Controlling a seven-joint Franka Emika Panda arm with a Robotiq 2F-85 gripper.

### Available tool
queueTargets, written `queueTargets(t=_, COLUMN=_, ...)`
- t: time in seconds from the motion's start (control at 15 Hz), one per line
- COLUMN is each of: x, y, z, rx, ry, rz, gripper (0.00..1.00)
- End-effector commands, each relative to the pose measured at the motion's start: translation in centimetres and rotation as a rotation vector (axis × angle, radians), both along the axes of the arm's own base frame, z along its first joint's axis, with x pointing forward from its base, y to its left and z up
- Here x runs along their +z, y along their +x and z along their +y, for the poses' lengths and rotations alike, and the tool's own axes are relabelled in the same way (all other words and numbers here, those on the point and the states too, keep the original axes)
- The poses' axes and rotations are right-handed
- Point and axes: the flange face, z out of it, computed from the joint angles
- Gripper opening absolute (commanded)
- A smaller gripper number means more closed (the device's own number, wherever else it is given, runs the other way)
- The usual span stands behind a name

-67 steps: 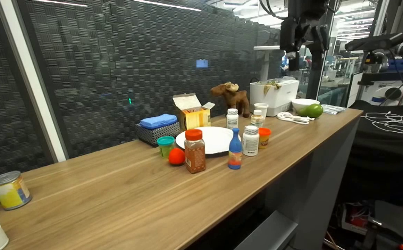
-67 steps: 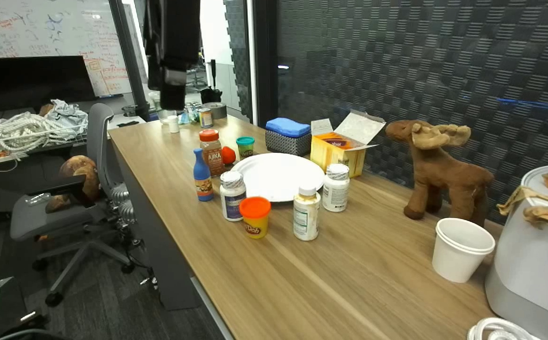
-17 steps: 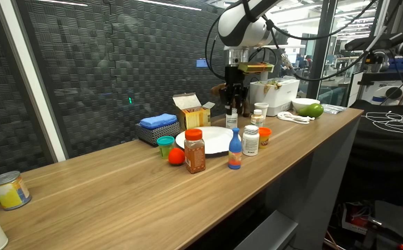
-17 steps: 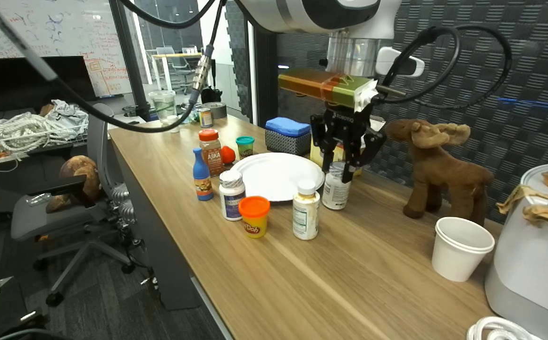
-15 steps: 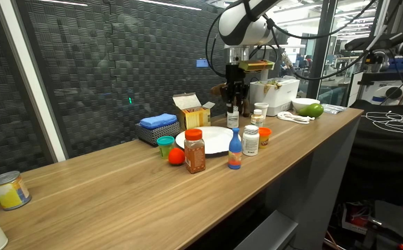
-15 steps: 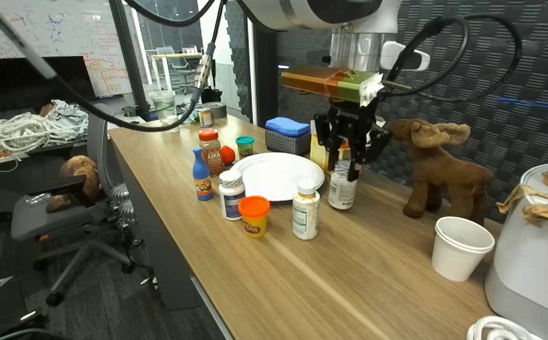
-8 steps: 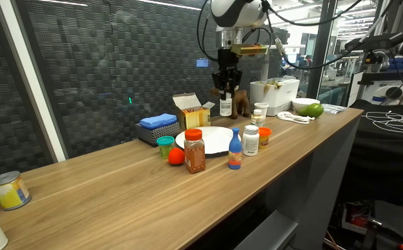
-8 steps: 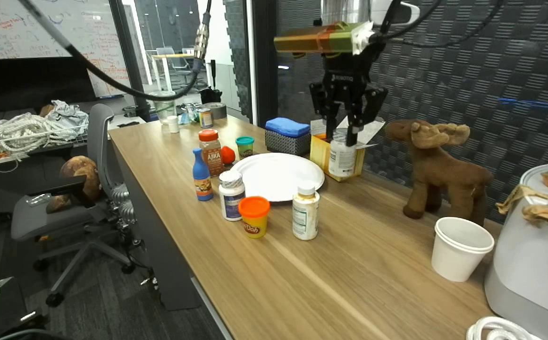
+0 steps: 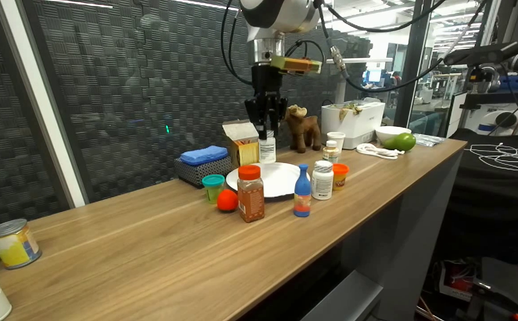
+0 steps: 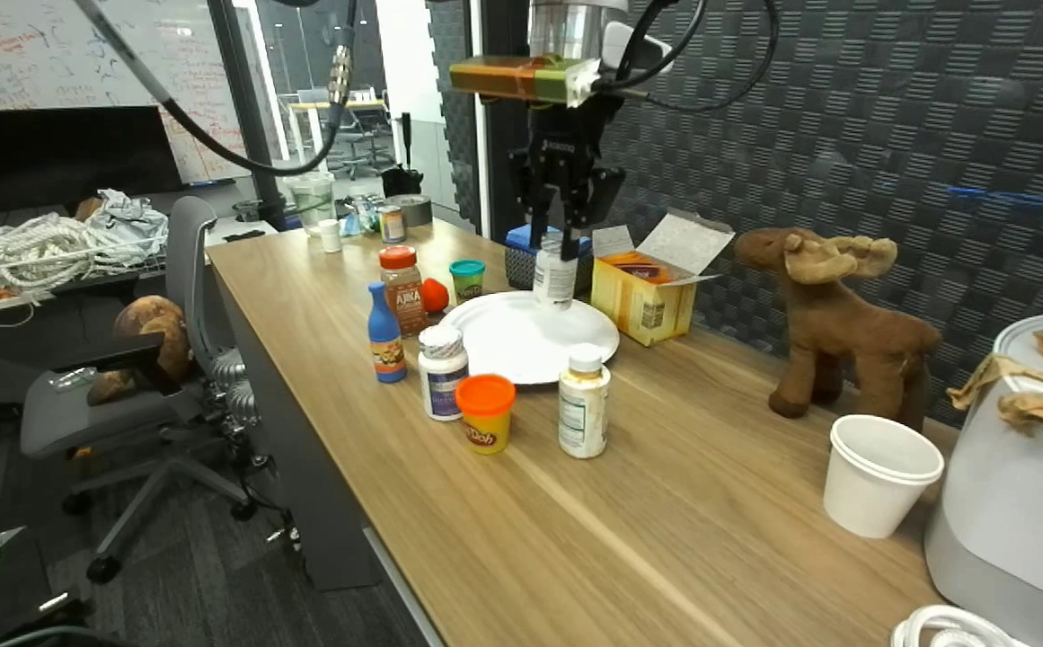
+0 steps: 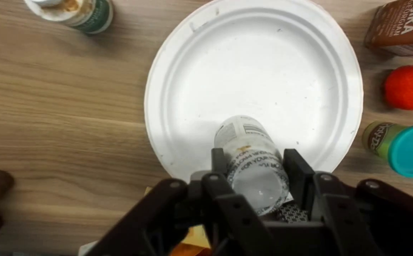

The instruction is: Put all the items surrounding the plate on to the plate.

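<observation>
My gripper (image 11: 254, 160) is shut on a white bottle (image 10: 555, 280), its pads on either side of the cap end. The bottle hangs nearly upright over the back part of the white plate (image 11: 263, 71); whether its base touches I cannot tell. The rest of the plate is bare. Around it on the table stand an orange-red jar (image 9: 250, 198), a blue bottle (image 9: 302, 194), a purple-labelled white bottle (image 10: 444, 382), an orange-lidded tub (image 10: 485, 420), a whitish bottle (image 10: 583, 413), a red ball (image 11: 409, 87) and a teal-lidded tub (image 11: 411, 151).
Close behind the plate are an open yellow box (image 10: 642, 301) and a patterned box (image 9: 203, 170) with a blue cloth (image 9: 204, 155) on top. A brown stuffed moose (image 10: 844, 328), paper cups (image 10: 876, 476) and a white appliance (image 9: 352, 125) stand farther along the table.
The white bottle, earlier standing on the table beside the plate, has been gripped, lifted and carried over the plate's back part. The surrounding items have stayed where they were.
</observation>
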Motion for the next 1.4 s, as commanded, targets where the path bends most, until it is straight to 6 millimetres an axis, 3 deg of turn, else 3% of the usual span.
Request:
queueTargets(t=0.0, x=-1.7, y=1.1, z=1.7, rx=0.042, ry=0.009, rz=0.000, gripper=0.19)
queueTargets(t=0.33, x=-4.2, y=2.2, z=2.4, rx=0.095, ry=-0.049, rz=-0.016, gripper=0.19)
queueTargets(t=0.73, x=-3.4, y=3.0, z=2.0, rx=0.086, ry=-0.057, rz=-0.081, gripper=0.19)
queueTargets(t=1.0, x=-4.0, y=3.0, z=1.8, rx=0.095, ry=-0.065, rz=-0.078, gripper=0.19)
queueTargets(t=1.07, x=-4.5, y=2.9, z=1.9, rx=0.103, ry=-0.064, rz=-0.060, gripper=0.69)
queueTargets(t=1.2, x=-4.6, y=2.6, z=2.0, rx=0.113, ry=-0.049, rz=-0.047, gripper=0.76)
queueTargets(t=1.33, x=-3.4, y=2.0, z=1.7, rx=0.100, ry=-0.036, rz=-0.029, gripper=0.91)
